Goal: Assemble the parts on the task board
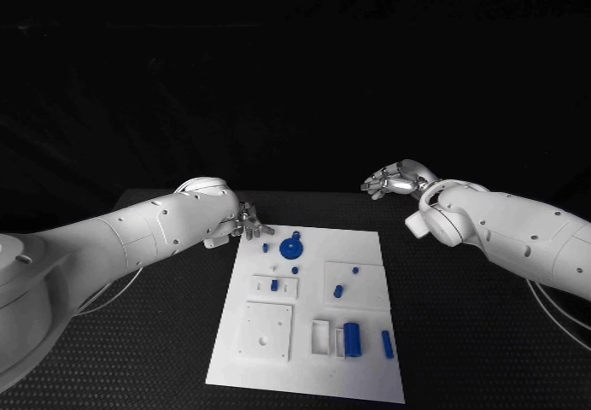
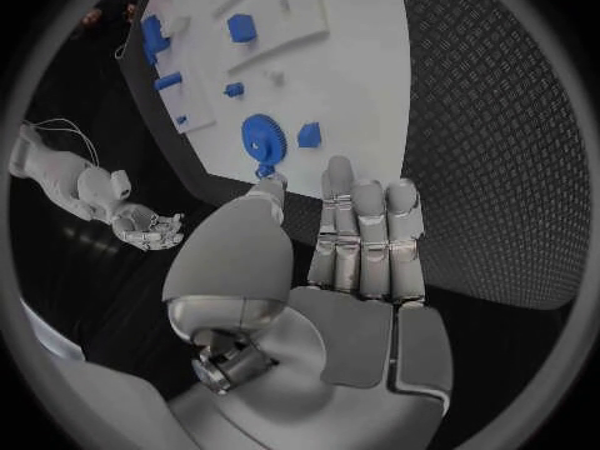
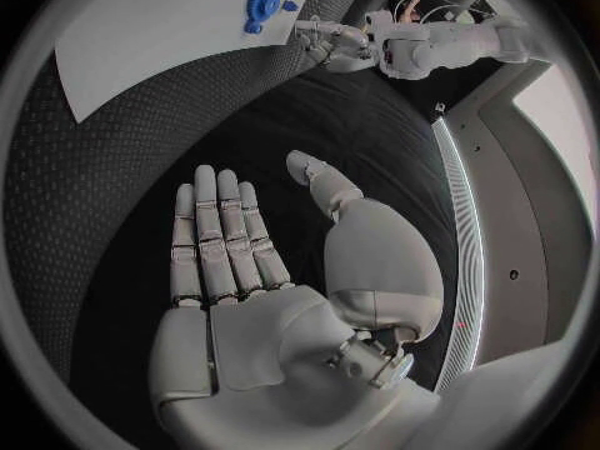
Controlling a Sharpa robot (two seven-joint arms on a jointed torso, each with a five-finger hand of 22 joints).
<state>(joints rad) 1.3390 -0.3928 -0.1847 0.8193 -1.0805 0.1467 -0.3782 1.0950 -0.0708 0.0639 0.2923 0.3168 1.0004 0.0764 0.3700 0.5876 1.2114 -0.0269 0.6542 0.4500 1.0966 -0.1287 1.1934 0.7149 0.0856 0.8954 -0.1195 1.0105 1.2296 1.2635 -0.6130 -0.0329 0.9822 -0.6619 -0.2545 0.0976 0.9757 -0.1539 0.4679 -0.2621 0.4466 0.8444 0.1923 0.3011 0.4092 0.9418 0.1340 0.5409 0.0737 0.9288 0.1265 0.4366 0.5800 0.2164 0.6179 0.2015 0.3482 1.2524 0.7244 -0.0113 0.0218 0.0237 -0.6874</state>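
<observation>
The white task board (image 1: 370, 256) lies in the middle of the black table. A blue gear (image 1: 290, 249) sits near its far left corner, with small blue pieces around it. A larger blue cylinder (image 1: 351, 339) and a blue peg (image 1: 387, 343) lie near the front. My left hand (image 1: 250, 222) hovers just off the far left corner, fingers straight and holding nothing; in the left wrist view this hand (image 2: 363, 240) reaches toward the gear (image 2: 263, 140). My right hand (image 1: 396, 181) is raised beyond the far right corner, away from the board, and its palm (image 3: 250, 260) is flat and empty.
White raised blocks (image 1: 269, 329) and a slotted holder (image 1: 323, 336) stand on the board's front half. Black textured table (image 1: 148, 342) surrounds the board on all sides. In the right wrist view the board (image 3: 163, 30) and my left hand (image 3: 328, 42) lie far off.
</observation>
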